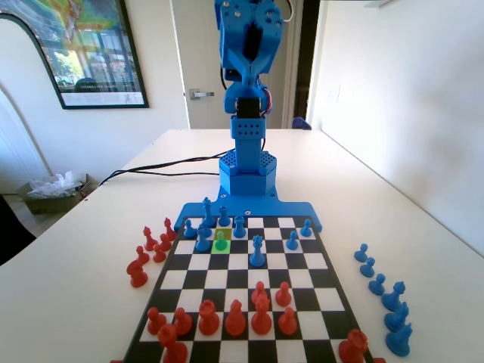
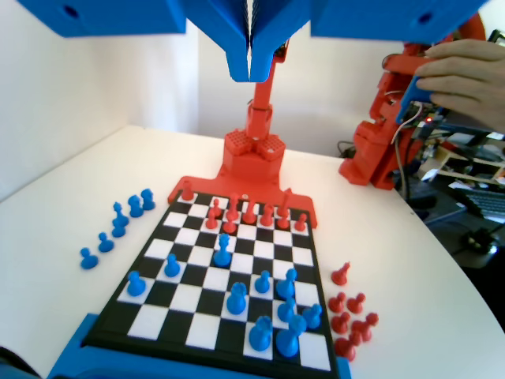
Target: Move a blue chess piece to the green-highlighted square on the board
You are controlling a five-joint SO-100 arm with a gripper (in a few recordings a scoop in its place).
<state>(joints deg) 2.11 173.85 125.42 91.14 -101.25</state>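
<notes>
A blue pawn [image 1: 221, 241] stands on the green-highlighted square [image 1: 215, 247] in the fixed view, third row from the blue arm's end of the board [image 1: 321, 281]. A yellowish square [image 1: 224, 233] lies right behind it. In the wrist view the same pawn [image 2: 263, 281] stands upright among other blue pieces at the near right of the board [image 2: 188, 298]. My gripper [image 2: 251, 77] hangs high above the board, well away from the pawn. Its jaws are pressed together with nothing between them. The blue arm [image 1: 246, 91] is folded upright over its base.
Red pieces [image 1: 234, 318] fill the board's near rows in the fixed view. Several red pieces [image 1: 151, 253] lie off the board to the left and several blue ones [image 1: 382, 295] to the right. A black cable [image 1: 162, 165] runs across the table behind the base.
</notes>
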